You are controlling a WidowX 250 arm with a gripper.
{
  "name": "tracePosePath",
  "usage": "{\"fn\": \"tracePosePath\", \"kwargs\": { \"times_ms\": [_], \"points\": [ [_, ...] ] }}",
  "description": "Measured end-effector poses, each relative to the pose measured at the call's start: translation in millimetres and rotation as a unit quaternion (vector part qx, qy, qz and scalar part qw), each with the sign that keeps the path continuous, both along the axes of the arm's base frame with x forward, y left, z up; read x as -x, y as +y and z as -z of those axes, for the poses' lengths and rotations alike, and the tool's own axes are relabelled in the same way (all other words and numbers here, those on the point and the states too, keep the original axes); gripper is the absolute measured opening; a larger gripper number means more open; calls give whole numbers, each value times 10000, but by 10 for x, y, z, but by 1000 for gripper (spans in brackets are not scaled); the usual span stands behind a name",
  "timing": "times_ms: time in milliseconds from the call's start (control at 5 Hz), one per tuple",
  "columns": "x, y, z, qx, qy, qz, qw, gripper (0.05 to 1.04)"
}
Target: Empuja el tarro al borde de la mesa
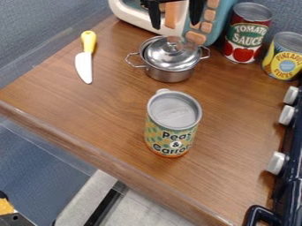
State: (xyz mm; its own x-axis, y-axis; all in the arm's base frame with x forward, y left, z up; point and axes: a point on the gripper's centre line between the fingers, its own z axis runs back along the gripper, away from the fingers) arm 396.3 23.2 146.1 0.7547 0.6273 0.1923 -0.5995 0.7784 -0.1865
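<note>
At the top edge of the view, the black gripper [175, 16] hangs above the back of the table, in front of the toy microwave. Its two fingers are spread apart with a gap between them, and it touches neither jar nor pot. The jar, a peas-and-carrots can [172, 124] with a grey lid, stands upright near the middle of the wooden table [236, 132]. Between the can and the table's front edge [141, 176] lies a strip of bare wood.
Behind the can stands a lidded metal pot [170, 59]. A yellow-handled knife [85, 57] lies at the left. The microwave [219, 22], a tomato sauce can [245, 33] and a pineapple can [284, 56] line the back. A dark stove [289, 167] borders the right.
</note>
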Motion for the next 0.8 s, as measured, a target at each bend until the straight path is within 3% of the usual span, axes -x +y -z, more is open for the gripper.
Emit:
{"fn": "tracePosePath", "kwargs": {
  "times_ms": [200,400,600,800],
  "points": [
    [9,-7,154,38,205,-4,9998,1001],
    [32,-42,206,138,255,37,9996,1001],
    [135,-53,29,20,1,-8,10000,1001],
    [316,-103,-225,83,-343,-230,9991,1001]
  ]
}}
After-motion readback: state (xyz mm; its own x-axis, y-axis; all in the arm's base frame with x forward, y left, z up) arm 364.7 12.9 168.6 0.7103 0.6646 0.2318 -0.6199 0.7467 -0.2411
